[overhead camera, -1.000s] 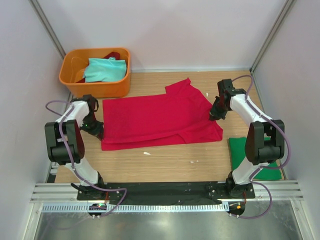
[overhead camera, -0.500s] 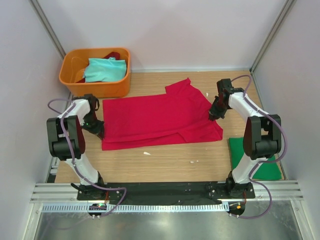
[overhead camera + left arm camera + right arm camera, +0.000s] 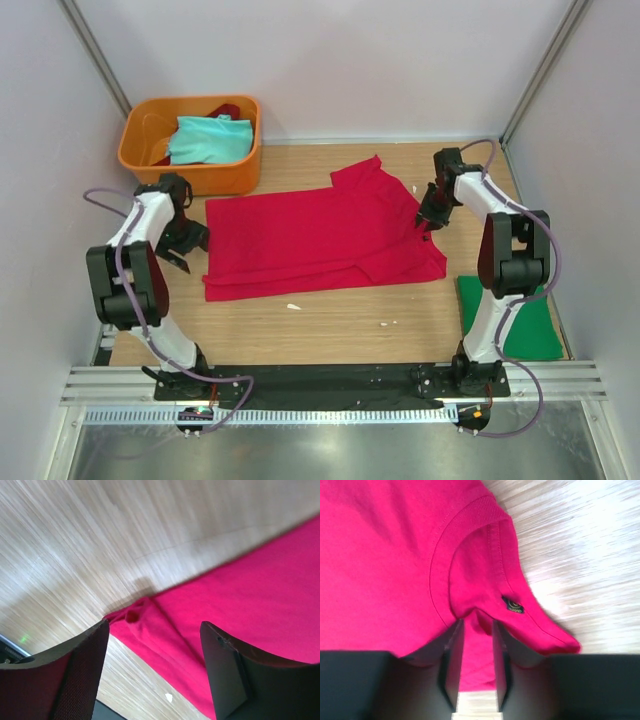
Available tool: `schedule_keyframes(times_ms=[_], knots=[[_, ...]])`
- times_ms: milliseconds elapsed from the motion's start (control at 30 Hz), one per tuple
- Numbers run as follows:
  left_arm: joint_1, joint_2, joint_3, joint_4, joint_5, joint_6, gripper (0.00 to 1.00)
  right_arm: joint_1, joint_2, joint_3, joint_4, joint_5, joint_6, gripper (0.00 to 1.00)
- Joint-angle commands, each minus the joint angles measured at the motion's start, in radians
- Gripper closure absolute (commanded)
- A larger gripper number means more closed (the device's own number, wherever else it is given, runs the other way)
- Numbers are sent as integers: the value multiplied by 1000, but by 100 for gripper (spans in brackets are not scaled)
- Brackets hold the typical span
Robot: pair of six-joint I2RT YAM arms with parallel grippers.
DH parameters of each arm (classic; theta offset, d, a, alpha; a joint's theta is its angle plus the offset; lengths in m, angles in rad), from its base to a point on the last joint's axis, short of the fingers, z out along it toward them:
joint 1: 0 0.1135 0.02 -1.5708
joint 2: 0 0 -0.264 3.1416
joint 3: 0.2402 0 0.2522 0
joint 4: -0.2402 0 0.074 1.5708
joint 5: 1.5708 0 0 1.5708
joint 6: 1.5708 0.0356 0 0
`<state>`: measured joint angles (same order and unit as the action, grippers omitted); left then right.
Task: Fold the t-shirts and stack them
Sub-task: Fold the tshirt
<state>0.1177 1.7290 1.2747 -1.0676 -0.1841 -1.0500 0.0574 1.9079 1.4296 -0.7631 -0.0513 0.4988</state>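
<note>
Two robot arms reach over a wooden table (image 3: 330,330) with a red t-shirt (image 3: 300,235) spread flat across its middle, its length running from the left edge towards the right edge. One sleeve points at the far edge.

By the shirt's left end, the left gripper (image 3: 190,243) hovers just off the fabric. Its wrist camera shows both dark fingers (image 3: 60,675) spread wide apart with nothing between them but air. Below them lie bare wood and a bunched corner of the shirt (image 3: 132,616).

At the shirt's right end, the right gripper (image 3: 427,220) is down on the cloth. Its wrist camera shows the two fingers (image 3: 451,665) drawn close together, with a ridge of red fabric standing loose between them. The ribbed collar (image 3: 452,542) curves just beyond the fingertips. A small dark label (image 3: 513,605) sits on the cloth beside the ridge.

An orange bin (image 3: 195,178) stands in the far left corner, holding a teal garment (image 3: 210,140) and something dark red beneath it. Near the right edge, towards the near right corner, a green folded garment (image 3: 535,332) lies flat, partly hidden by the right arm. A few white scraps (image 3: 293,306) dot the wood between the shirt and the near edge.
</note>
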Motion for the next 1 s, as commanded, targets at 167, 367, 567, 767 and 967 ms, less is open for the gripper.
schedule_keyframes(times_ms=[167,367,567,767,967], knots=[[-81,-334,-118,212,212,154,37,68,-204,6,-71,47,-131,57],[-207,-396,-314,408,462,183,52,349,-273,-119,43,-56,-13,64],[-270,-333,-343,408,459,234,64,524,-262,-234,169,-59,78,86],[-274,-276,-364,422,442,275,66,570,-219,-259,222,-38,87,87],[-273,-211,-360,390,370,294,67,578,-168,-270,238,-35,101,84]])
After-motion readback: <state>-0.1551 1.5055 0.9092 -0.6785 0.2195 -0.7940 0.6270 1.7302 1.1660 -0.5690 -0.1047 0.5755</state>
